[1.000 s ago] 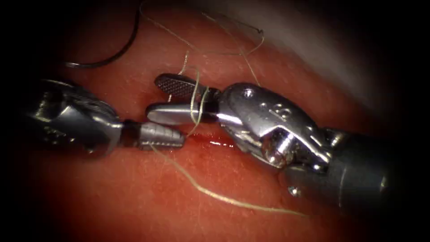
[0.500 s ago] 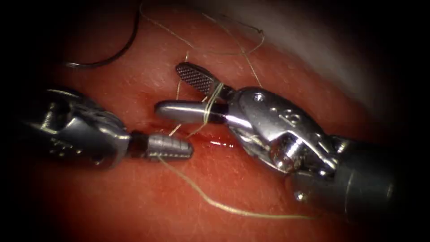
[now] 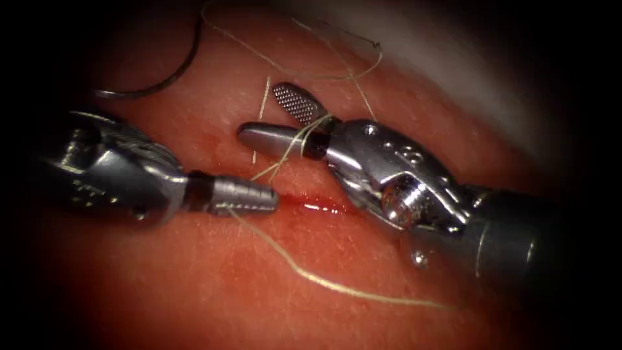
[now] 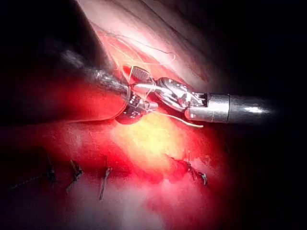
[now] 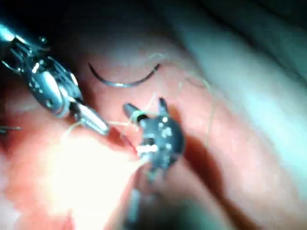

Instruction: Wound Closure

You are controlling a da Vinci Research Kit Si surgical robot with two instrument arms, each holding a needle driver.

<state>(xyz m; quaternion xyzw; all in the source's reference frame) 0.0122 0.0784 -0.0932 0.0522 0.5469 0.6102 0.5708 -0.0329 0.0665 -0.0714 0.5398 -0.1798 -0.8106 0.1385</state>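
Thread (image 3: 337,285) trails nearest the endoscope, a pale strand running across the tissue (image 3: 214,285) from the lower right up to the left tool (image 3: 249,196). That tool's jaws are pressed together and pinch the strand at their tip, just left of the cut (image 3: 321,206), where a little red fluid glistens.

Just beyond, the right tool (image 3: 275,116) has its 2 jaws spread wide, with turns of thread wrapped around them near the hinge; it grips nothing. Over the last second this tool has risen and swung away from the left tool, its jaws opening further, while the left tool has crept slightly rightward with its strand held. The wraps have slid toward the base of the jaws.

Farthest back, the needle (image 3: 162,78) lies loose on the tissue to the left of the cut, held by neither tool and not driven in; the right wrist view shows it as a free dark arc (image 5: 125,79). Slack thread loops near it (image 3: 311,68).

Judging from this, a knot is being tied: the loops sit on the right tool, and the short upright end (image 3: 264,97) seems the thing those spread jaws would need to take, without shedding the wraps.
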